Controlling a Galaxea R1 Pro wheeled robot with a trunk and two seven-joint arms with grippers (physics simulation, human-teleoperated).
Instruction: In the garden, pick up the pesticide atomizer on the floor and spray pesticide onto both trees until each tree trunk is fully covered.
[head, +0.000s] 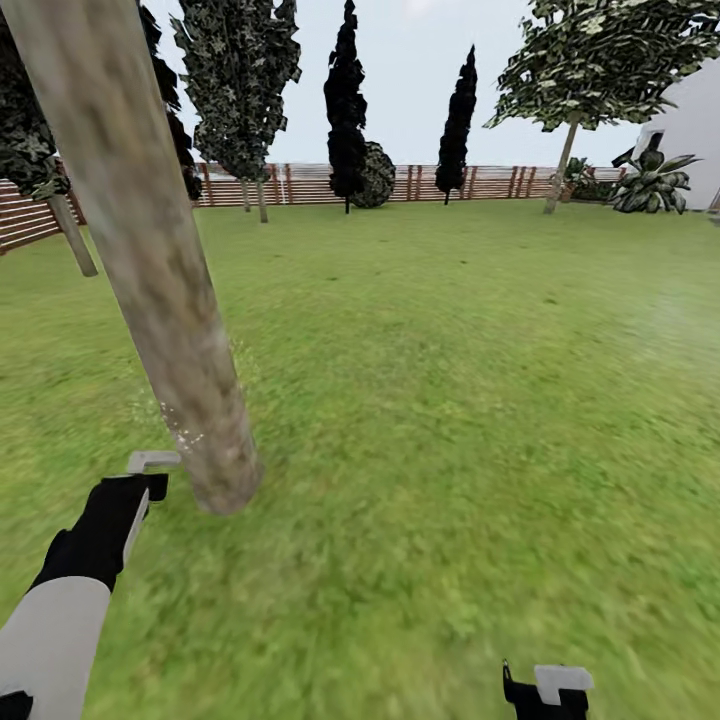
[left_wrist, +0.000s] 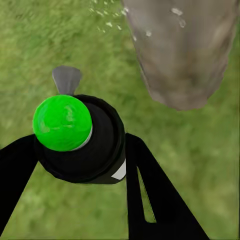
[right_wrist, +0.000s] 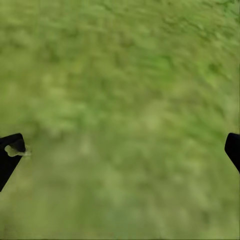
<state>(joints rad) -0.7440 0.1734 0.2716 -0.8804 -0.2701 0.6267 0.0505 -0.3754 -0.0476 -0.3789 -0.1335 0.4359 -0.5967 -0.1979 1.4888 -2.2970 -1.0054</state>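
**Spray bottle up close to the big tree**

On the green lawn (head: 450, 400) we stand by a thick grey tree trunk (head: 150, 260) at about 10 o'clock. Our left gripper (left_wrist: 82, 165) is squeezed tight around the pesticide atomizer (left_wrist: 80, 137), the black bottle with a green top. It sits just beside the trunk, and small drops dot the bark. Our right gripper (right_wrist: 120, 150) is wide open and holds nothing, hanging over grass at 5 o'clock.

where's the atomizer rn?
In the left claw, clamped between its fingers: the atomizer with its green cap sits well above the lawn, beside the near tree trunk at the head view's left.
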